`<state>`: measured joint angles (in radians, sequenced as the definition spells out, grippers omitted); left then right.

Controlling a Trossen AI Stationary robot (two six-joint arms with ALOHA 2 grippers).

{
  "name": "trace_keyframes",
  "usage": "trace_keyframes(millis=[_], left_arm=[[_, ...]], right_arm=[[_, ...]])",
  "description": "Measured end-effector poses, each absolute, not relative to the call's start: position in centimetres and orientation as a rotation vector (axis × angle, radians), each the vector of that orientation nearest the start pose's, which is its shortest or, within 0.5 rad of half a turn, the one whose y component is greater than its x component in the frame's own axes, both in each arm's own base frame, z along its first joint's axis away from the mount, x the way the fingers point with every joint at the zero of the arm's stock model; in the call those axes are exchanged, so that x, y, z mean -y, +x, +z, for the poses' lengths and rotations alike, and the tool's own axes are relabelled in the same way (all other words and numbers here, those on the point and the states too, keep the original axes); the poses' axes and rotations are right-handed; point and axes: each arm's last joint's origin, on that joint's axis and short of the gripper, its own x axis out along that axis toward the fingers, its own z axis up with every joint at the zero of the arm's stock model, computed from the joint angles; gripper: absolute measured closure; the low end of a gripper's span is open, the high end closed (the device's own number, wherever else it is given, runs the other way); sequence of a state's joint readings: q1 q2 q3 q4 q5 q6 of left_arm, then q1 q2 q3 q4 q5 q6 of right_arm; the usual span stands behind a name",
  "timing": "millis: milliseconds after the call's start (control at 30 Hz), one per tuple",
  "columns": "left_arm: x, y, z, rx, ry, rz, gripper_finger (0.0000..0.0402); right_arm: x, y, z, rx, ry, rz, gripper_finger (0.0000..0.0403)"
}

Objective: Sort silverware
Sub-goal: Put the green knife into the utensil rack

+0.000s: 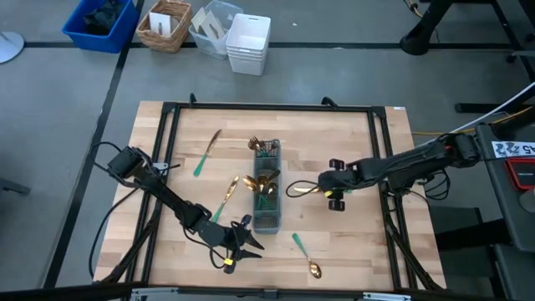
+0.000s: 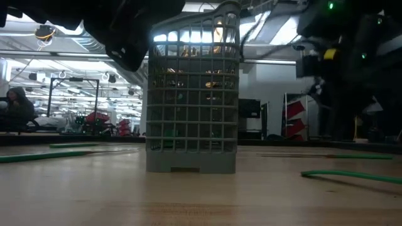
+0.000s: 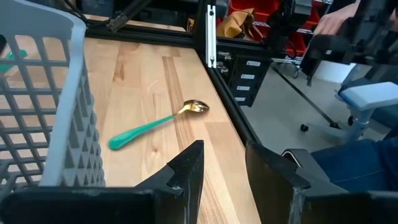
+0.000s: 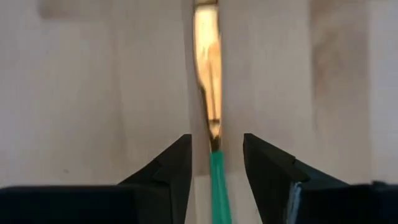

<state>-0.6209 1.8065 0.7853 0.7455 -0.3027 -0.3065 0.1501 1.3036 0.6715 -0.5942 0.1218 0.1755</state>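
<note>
On the pale wooden desk [image 1: 351,150], a narrow grey plastic mesh caddy [image 1: 268,188] stands near the middle, with several gold-headed, green-handled pieces of silverware [image 1: 266,181] already inside its compartments. The right gripper [image 1: 328,191] hangs just to the right of the caddy, its jaws parted on either side of a gold-headed, green-handled knife [image 4: 211,118]; they straddle the slim handle without visibly pinching it, and whether the knife rests on the desk cannot be told. The left gripper [image 1: 242,245] waits near the desk's front edge, left of the caddy's near end, jaws partly open and empty. A gold-bowled, green-handled spoon [image 1: 305,256] lies by the front edge, right of that gripper. Another gold-and-green knife [image 1: 207,152] lies towards the back left, and a gold-and-green knife [image 1: 226,196] rests just beside the caddy's left wall.
</note>
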Motion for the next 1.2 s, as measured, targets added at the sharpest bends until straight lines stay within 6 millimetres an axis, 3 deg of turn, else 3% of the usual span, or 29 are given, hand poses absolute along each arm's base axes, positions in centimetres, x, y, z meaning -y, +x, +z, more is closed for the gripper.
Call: trace_keyframes(millis=[500,933,1200], left_arm=[[19.8,29.2,15.7,-0.295,-0.178,-0.273,0.0290],[19.8,29.2,15.7,-0.295,-0.178,-0.273,0.0290],[19.0,29.8,15.9,-0.263,-0.194,-0.214,0.0290]], right_arm=[[-3.0,22.4,13.4,-1.372,-0.041,-0.095,0.0267],[-3.3,22.4,13.3,-1.393,0.110,-0.065,0.0373],[-3.5,22.4,13.2,-1.401,0.226,-0.094,0.0360]])
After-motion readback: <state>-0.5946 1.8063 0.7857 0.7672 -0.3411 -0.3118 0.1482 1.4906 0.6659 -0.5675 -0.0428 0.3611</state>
